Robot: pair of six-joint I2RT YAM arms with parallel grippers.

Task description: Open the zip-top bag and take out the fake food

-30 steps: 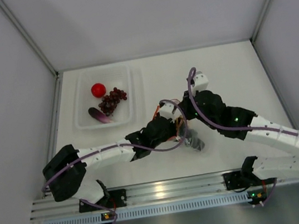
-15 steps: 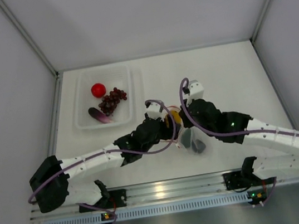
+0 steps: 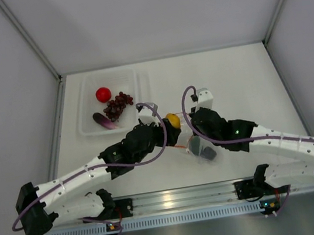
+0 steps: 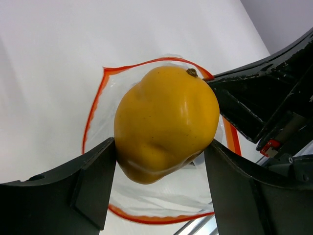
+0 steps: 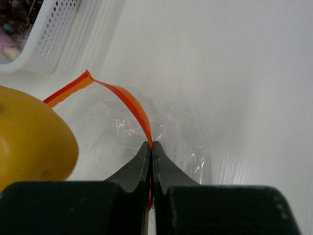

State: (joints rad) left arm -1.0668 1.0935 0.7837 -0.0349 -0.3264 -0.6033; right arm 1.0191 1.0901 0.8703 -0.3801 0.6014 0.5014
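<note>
My left gripper is shut on the yellow bell pepper, held above the open mouth of the zip-top bag. In the left wrist view the bell pepper fills the gap between my fingers, with the bag's red-orange zipper strip ringed open below it. My right gripper is shut on the bag's zipper strip and holds that edge up; the clear bag lies crinkled beyond it. A dark piece still lies inside the bag. The red tomato, grape bunch and eggplant lie in the tray.
A clear rectangular tray stands at the back left of the table; its corner shows in the right wrist view. Grey walls close in the table on three sides. The rail with both arm bases runs along the near edge.
My left gripper has drawn back to the left and up out of the bag with the bell pepper in it. My right gripper has moved down, still holding the bag's edge.
</note>
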